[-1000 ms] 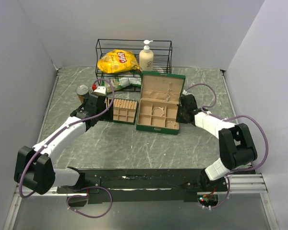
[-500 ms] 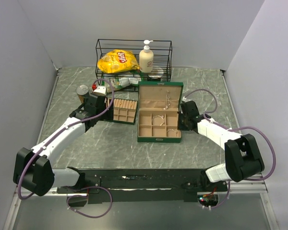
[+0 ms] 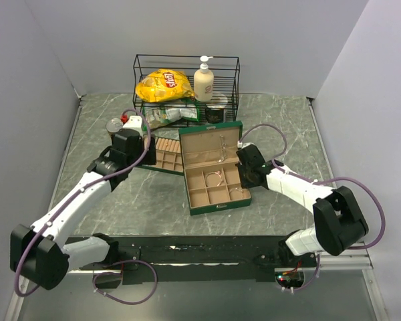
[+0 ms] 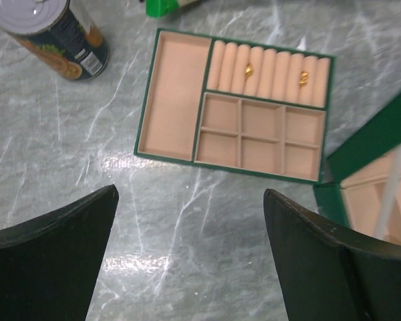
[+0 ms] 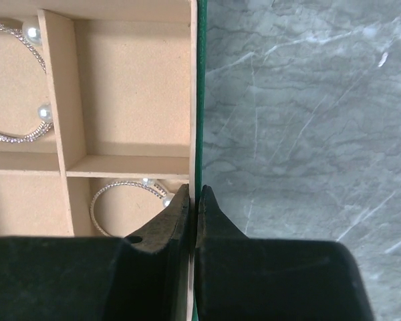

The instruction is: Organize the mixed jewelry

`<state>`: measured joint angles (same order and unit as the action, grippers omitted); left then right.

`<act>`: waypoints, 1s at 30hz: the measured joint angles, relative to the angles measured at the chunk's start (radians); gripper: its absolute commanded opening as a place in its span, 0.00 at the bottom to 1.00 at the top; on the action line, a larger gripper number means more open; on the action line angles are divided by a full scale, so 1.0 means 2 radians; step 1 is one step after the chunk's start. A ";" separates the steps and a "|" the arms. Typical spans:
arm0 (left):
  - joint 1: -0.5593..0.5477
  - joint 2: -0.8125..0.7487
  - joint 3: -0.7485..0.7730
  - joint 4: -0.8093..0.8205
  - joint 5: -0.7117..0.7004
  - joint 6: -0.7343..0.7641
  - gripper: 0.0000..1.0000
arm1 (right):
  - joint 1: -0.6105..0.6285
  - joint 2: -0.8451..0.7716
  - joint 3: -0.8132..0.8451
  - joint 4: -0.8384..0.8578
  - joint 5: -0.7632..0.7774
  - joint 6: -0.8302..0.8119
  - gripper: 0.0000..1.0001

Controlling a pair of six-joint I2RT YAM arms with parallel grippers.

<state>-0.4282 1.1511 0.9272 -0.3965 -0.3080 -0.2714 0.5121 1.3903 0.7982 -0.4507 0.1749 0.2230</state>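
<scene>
Bench (image 3: 287,127) centre: green jewelry box (image 3: 217,208), lid raised, silver hoops (image 5: 43,112) lying in its compartments. The right gripper (image 5: 194,195) is clamped on the box's right wall. Just left of the box: divider tray (image 4: 174,100), with two gold pieces (image 4: 248,69) in its ring rolls. The left gripper (image 4: 190,194) hangs above the bench, jaws wide apart and holding nothing.

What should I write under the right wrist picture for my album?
Right fingers pinch the green jewelry box's wall, silver bangles lying in its tan compartments.

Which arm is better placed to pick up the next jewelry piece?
Left, probably. The left gripper is open above the divider tray with its gold pieces, while the right gripper is shut on the green jewelry box side wall.
</scene>
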 measured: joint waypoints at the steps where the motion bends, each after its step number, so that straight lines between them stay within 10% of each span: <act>1: 0.000 -0.009 -0.003 0.004 0.004 0.001 0.96 | 0.000 0.001 0.002 -0.001 0.002 -0.002 0.00; 13: -0.001 -0.050 -0.021 0.035 0.096 0.016 0.96 | 0.003 0.006 0.013 -0.004 0.029 -0.018 0.43; 30: -0.002 -0.039 -0.021 0.039 0.088 0.023 0.96 | 0.003 -0.130 0.002 0.028 0.041 0.110 0.52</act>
<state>-0.4316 1.0725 0.8856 -0.3195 -0.1322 -0.2256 0.5175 1.1313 0.8028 -0.3954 0.2562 0.4438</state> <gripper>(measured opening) 0.963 0.524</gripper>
